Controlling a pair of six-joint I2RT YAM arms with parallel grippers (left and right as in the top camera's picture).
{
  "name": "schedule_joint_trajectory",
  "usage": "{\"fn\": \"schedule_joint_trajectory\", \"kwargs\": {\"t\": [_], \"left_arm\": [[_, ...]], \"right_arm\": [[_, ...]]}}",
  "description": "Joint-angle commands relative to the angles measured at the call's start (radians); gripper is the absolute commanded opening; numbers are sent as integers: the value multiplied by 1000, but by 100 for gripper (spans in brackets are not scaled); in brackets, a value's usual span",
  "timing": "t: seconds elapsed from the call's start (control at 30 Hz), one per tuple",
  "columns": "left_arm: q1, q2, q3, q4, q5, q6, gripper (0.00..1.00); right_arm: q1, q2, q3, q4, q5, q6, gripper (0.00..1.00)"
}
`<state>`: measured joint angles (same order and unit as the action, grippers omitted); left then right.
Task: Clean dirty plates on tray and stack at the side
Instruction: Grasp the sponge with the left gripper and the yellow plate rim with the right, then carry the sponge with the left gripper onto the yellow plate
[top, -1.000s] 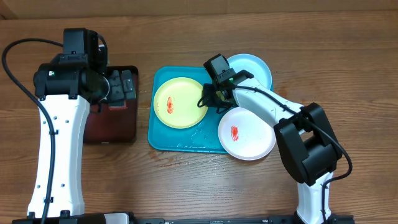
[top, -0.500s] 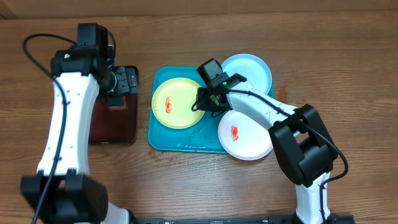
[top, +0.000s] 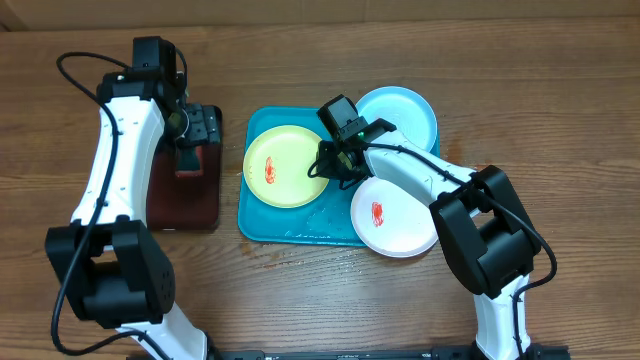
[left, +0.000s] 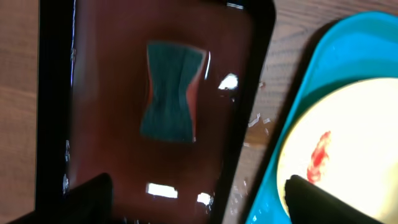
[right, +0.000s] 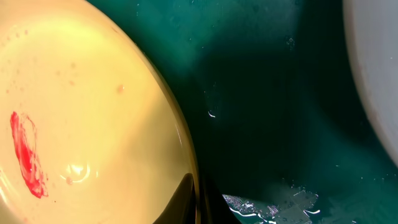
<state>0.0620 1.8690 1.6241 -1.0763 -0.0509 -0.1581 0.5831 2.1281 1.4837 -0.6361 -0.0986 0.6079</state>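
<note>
The yellow plate (right: 81, 93) runs out of the right wrist view.

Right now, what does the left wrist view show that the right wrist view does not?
Only the left wrist view shows the black tray with its dark-red inside, a green sponge lying in it, and wooden table. Only the right wrist view shows the edge of a second, pale plate at the far right. Both show the yellow plate with its red smear, lying on the turquoise tray.
</note>
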Motion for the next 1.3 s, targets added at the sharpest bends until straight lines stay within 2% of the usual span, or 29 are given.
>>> {"fn": "schedule_joint_trajectory", "kwargs": {"t": [0.0, 0.13, 0.23, 0.53, 0.9, 1.0, 1.1, 1.23, 1.27], "left_arm": [[6, 50, 9, 33, -12, 55, 83], [6, 107, 9, 70, -13, 100, 80], [13, 154, 9, 84, -13, 137, 72], [53, 231, 9, 140, -12, 137, 64], [59, 303, 9, 199, -12, 137, 46], [59, 325, 9, 198, -12, 137, 29], [59, 328, 9, 199, -13, 137, 21], [60, 328, 10, 201, -13, 137, 4], [60, 328, 10, 201, -13, 136, 4]], "right_arm": [[5, 26, -6, -4, 9, -1, 4], [5, 26, -6, -4, 9, -1, 4], [5, 26, -6, -3, 13, -2, 4], [5, 26, -6, -3, 19, -2, 4], [5, 26, -6, -3, 19, -2, 4], [5, 26, -6, -3, 19, -2, 4], [5, 26, -5, -2, 20, -2, 4], [5, 26, -6, 0, 20, -2, 4], [5, 26, -6, 0, 20, -2, 4]]}}
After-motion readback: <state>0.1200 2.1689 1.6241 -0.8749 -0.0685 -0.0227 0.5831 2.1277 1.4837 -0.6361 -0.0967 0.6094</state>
